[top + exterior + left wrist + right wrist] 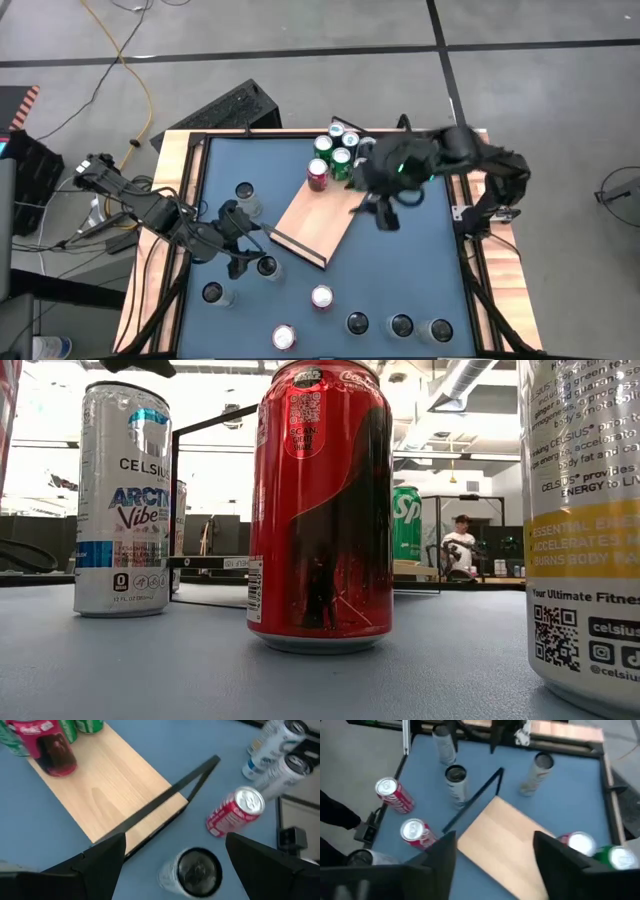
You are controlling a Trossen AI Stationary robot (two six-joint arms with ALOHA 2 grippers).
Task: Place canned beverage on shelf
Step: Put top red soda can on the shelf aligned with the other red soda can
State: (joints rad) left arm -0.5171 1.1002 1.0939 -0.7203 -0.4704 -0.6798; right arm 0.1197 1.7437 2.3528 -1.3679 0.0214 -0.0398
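The light-wood shelf (318, 222) lies slanted on the blue tabletop, with its black wire rail (170, 795) at the near end. A red can (318, 176) and several green cans (338, 150) stand on the shelf's far end. My left gripper (175, 855) is open near the shelf's near-left corner. Its fingers are well above the table, short of an upright silver can with a dark top (192, 872). My right gripper (495, 850) is open with nothing between its fingers. It hovers high over the shelf's right side (385, 210).
Loose cans stand around the table: three at the left (245, 195), red ones near the front (322, 297) (284, 337), and a row at the front right (401, 325). The table has a wooden rim (185, 165). A person (460, 545) sits far behind the table.
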